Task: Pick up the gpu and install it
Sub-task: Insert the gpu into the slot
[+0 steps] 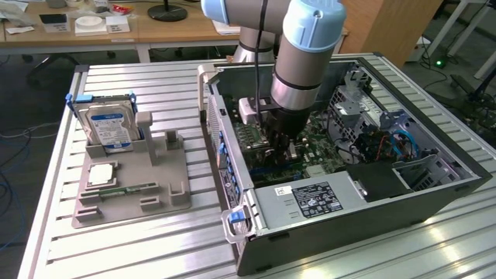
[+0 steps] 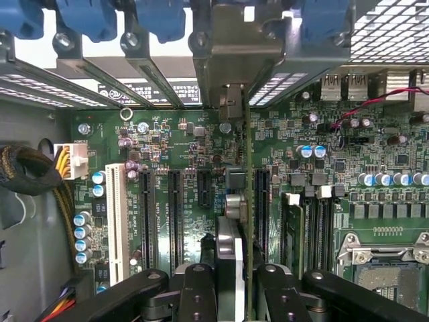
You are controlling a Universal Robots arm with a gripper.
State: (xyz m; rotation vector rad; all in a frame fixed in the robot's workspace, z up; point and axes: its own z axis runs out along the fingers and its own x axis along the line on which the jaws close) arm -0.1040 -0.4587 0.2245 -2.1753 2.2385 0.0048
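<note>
Wrist view: the claw [image 2: 236, 285] is clamped on the gpu [image 2: 247, 201], held edge-on as a thin green blade directly ahead of the fingers. Its long axis runs parallel to the black expansion slots [image 2: 175, 215] on the motherboard [image 2: 201, 144], just beside one.

my gpu [image 2: 247, 201]: edge-on, faces hidden | my gripper [image 2: 236, 295]: fingers cut off at frame edge | slot under card: covered, seating unclear | label print on hard drive [image 1: 111, 129]: too small
</note>
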